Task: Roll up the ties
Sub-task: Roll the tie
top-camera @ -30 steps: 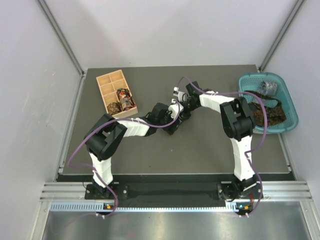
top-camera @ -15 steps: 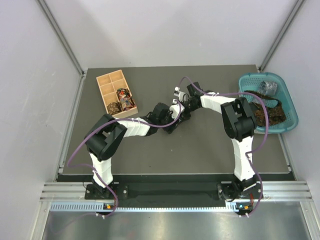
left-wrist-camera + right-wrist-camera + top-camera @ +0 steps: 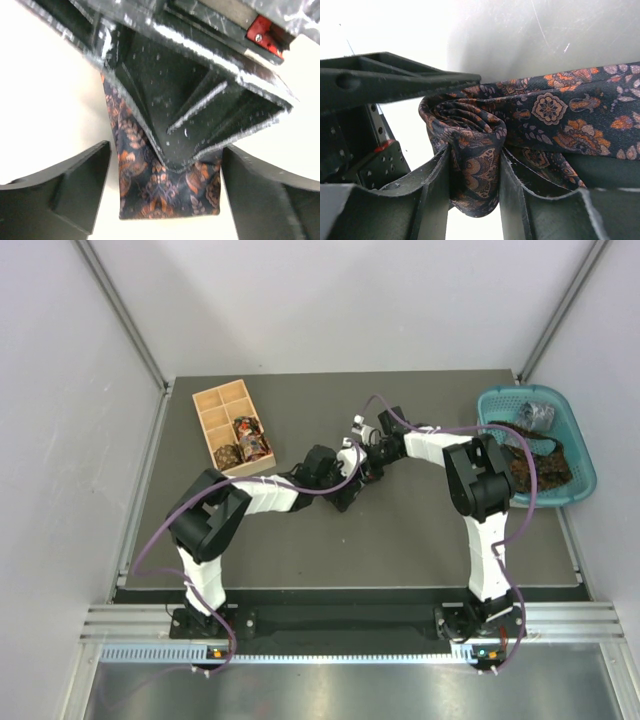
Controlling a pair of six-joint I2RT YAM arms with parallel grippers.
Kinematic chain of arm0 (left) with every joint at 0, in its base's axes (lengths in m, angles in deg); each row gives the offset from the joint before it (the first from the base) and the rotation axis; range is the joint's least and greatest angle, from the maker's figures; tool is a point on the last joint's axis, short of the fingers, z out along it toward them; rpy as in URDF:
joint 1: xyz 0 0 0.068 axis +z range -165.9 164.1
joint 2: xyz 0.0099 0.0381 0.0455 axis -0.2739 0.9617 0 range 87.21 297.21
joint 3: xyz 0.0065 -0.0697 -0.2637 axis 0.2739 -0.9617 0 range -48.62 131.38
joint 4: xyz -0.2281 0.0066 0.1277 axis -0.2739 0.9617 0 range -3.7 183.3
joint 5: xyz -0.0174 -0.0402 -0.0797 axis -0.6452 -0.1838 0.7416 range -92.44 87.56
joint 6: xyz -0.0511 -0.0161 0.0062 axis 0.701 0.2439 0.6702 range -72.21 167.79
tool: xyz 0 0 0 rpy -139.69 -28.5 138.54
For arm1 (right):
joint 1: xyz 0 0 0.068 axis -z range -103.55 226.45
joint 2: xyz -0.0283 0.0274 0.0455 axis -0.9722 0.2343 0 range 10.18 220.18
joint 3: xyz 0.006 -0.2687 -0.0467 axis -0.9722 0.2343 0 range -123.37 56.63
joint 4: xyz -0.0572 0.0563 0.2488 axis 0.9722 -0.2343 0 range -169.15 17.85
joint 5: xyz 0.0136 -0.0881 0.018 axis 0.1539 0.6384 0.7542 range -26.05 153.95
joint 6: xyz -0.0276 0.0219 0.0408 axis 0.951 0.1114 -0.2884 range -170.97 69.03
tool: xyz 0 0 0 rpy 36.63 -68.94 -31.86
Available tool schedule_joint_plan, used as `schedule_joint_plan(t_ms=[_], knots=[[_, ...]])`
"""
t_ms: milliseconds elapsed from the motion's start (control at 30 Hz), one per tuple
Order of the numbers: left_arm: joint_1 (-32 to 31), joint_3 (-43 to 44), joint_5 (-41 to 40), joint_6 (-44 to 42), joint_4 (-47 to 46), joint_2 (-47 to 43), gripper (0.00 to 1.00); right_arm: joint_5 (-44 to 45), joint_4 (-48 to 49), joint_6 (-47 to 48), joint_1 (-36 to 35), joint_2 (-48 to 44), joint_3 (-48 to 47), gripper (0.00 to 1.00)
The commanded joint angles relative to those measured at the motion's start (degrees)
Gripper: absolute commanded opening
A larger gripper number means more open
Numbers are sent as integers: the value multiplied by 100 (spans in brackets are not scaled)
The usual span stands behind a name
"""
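A dark tie (image 3: pixel 470 145) with an orange paisley pattern is partly rolled into a coil, and its loose length (image 3: pixel 580 120) runs off to the right. My right gripper (image 3: pixel 472 187) is shut on the coil, with a finger pressed to each side. In the left wrist view the same tie (image 3: pixel 165 195) hangs between the fingers (image 3: pixel 65 195) of my left gripper (image 3: pixel 167 200), which stands open without touching the cloth. From above, the left gripper (image 3: pixel 350 485) and right gripper (image 3: pixel 368 462) meet at the table's middle and hide the tie.
A tan wooden compartment box (image 3: pixel 215 420) at the back left holds rolled ties (image 3: pixel 248 435). The teal basket (image 3: pixel 583 455) at the right edge holds more ties (image 3: pixel 540 465) and a grey coil (image 3: pixel 538 415). Cables loop over both arms.
The right wrist has shifted slightly to the right. Both grippers stay together at the table's middle and the arms have barely moved.
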Motion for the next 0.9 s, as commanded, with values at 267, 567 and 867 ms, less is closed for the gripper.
schedule_joint_plan(t_ms=[267,567,867], knots=[[11,-875,-498,708,-861,-1703,99,454,98,157,84,63,152,36],[72,-2124,-2031,1764,-2374,-3057,99,446,160,139,75,62,179,37],[90,-700,-1185,1333,-642,-1951,99,472,204,104,58,106,188,37]])
